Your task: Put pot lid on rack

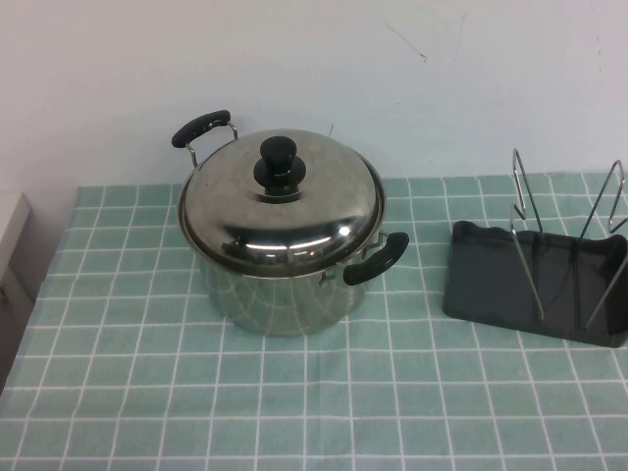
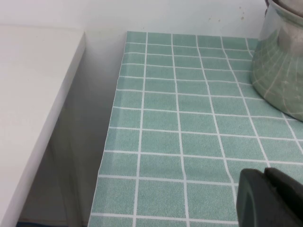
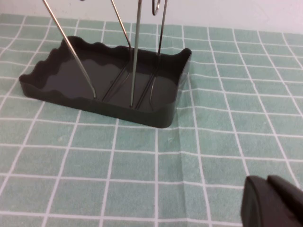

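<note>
The shiny domed pot lid (image 1: 294,211) with a black knob (image 1: 279,164) sits on the steel pot (image 1: 280,294) at the table's middle. The dark grey rack (image 1: 496,280) with upright wire loops (image 1: 527,231) stands at the right; it also shows in the right wrist view (image 3: 109,90). Neither arm shows in the high view. My left gripper (image 2: 266,176) is shut and empty above the cloth, near the table's left edge, with the pot's wall (image 2: 279,71) ahead. My right gripper (image 3: 269,182) is shut and empty above the cloth, short of the rack.
A green checked cloth (image 1: 147,392) covers the table. The pot has two black handles (image 1: 376,258). A white cabinet top (image 2: 28,104) stands beside the table's left edge. A white wall runs behind.
</note>
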Robot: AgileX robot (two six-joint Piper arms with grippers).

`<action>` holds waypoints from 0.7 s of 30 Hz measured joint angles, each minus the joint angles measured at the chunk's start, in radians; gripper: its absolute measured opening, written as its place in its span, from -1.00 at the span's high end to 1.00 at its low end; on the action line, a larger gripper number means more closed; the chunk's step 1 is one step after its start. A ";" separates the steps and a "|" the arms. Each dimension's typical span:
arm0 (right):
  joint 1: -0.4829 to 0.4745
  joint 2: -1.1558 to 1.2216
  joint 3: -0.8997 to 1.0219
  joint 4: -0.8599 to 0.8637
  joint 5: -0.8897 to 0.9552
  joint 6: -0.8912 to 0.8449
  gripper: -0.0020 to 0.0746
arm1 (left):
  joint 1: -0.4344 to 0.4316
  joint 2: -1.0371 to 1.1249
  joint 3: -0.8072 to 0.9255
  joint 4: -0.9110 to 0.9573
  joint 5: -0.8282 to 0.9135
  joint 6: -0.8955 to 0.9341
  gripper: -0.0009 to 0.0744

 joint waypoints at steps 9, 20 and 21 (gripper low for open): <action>0.000 0.000 0.000 -0.002 0.000 0.000 0.95 | 0.000 0.000 0.000 0.000 0.000 0.000 0.98; 0.000 0.000 0.000 -0.002 -0.002 0.000 0.95 | 0.000 0.000 0.000 0.000 -0.006 0.000 0.98; 0.000 0.000 0.000 -0.002 -0.002 0.000 0.95 | 0.000 0.000 0.001 0.000 -0.012 0.000 0.98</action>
